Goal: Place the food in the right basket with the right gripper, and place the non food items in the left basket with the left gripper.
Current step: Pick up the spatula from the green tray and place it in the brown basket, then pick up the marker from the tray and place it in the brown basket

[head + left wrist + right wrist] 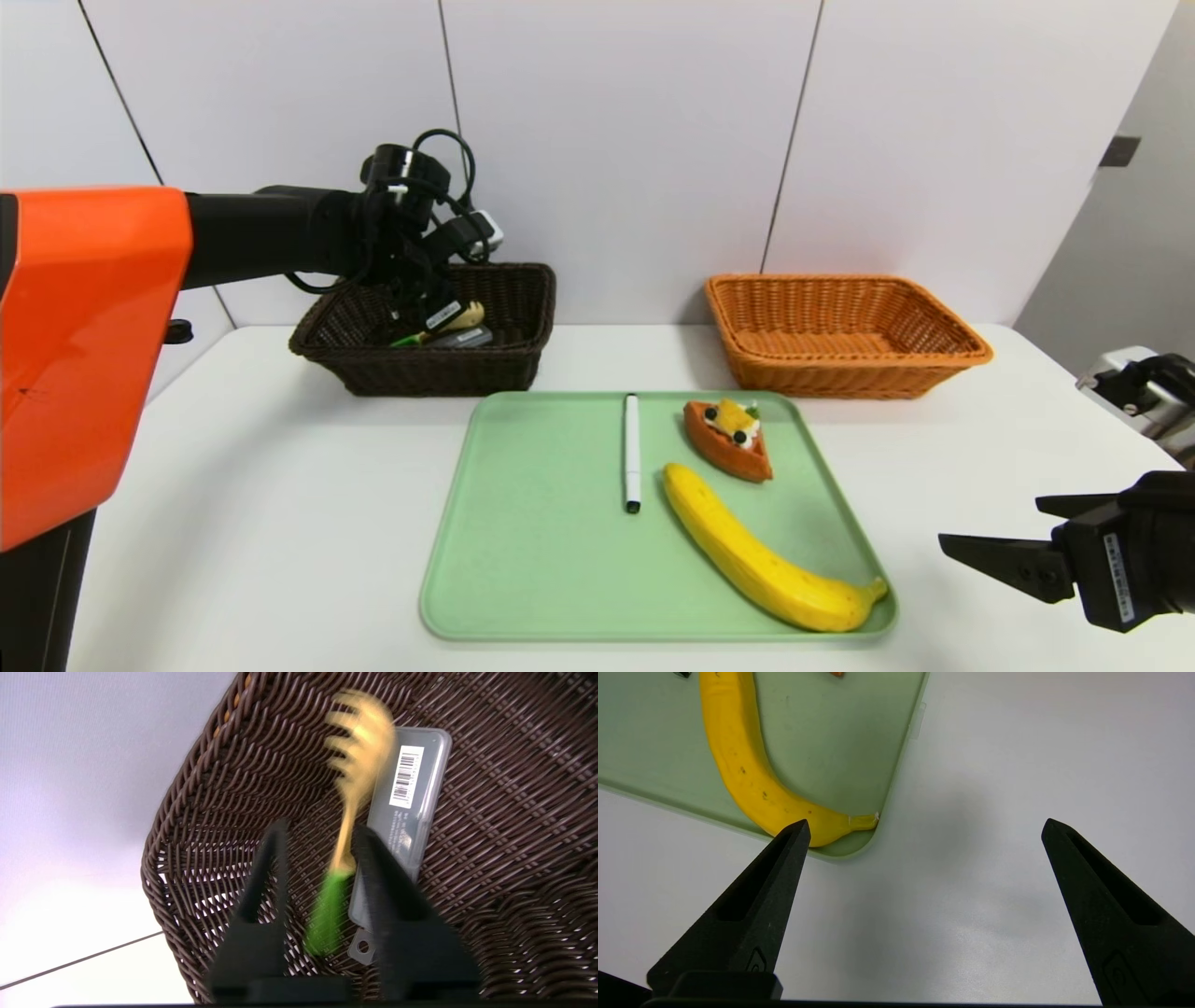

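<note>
My left gripper point(420, 303) point(321, 827) hangs over the dark brown left basket point(504, 369) point(210, 788) with its fingers apart. The yellow spork with the green handle point(359, 742) point(462, 315) shows blurred between them, loose above the basket floor. Beside it in the basket lies the grey case with a barcode label point(416, 788) point(462, 338). On the green tray point(523, 560) lie the white marker point(632, 448), the pastry wedge point(728, 439) and the banana point(747, 551) point(738, 765). My right gripper point(990, 523) point(925, 823) stands open and empty over the table, right of the tray's near corner.
The orange-tan right basket point(840, 373) stands empty at the back right, behind the tray. The white table point(233, 523) lies bare to the left of the tray. A white panelled wall closes the back.
</note>
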Robot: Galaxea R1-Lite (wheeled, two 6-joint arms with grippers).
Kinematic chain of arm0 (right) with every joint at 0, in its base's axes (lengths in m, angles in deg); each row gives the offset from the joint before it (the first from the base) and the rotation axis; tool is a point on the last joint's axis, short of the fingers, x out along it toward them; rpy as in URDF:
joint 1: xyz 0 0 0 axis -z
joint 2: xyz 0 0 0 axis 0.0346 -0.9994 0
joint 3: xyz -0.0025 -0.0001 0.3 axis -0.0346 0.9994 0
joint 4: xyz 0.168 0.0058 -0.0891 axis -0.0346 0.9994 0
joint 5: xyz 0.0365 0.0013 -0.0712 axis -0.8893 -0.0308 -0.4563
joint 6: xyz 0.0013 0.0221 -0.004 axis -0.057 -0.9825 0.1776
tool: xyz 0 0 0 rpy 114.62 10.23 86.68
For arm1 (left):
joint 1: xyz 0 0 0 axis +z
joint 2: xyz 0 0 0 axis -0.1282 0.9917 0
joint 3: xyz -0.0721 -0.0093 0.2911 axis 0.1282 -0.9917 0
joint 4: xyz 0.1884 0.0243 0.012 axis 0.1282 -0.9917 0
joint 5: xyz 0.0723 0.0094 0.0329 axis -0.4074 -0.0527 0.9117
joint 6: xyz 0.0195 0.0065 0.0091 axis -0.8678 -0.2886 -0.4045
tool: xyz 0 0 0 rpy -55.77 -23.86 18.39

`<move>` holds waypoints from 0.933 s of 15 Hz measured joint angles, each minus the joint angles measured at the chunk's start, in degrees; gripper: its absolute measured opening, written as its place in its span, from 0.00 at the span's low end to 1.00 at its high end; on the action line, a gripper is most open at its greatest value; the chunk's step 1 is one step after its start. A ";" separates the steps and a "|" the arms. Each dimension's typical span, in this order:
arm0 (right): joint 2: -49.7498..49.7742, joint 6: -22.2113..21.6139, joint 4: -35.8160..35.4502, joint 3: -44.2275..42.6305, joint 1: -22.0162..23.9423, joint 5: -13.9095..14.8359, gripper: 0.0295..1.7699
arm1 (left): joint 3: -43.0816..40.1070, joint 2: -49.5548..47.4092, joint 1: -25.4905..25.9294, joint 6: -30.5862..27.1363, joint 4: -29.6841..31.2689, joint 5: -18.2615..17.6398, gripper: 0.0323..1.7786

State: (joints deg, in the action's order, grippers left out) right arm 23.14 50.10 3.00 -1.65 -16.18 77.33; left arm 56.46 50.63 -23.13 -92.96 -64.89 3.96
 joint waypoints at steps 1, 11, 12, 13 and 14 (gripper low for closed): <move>0.00 0.04 0.00 -0.02 0.00 -0.02 0.97 | 0.00 0.00 0.02 0.41 0.00 0.02 0.40; 0.85 -0.20 0.00 0.24 0.01 -0.21 0.97 | 0.30 -5.16 -0.52 23.14 0.30 0.43 0.81; 0.93 -0.30 0.00 0.44 0.01 -0.22 0.97 | 0.24 -6.36 -0.79 26.38 -1.69 0.43 0.82; 0.93 -0.35 -0.01 0.49 0.01 -0.22 0.97 | 0.22 -7.39 -1.35 29.89 -3.97 0.43 0.84; 0.95 -0.38 -0.26 0.49 0.00 -0.22 0.97 | 0.20 -8.44 -2.23 34.05 -6.46 0.38 0.85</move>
State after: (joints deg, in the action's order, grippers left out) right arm 24.09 49.72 2.74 -1.16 -16.18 77.11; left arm 56.65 42.19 -25.36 -58.91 -71.35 4.33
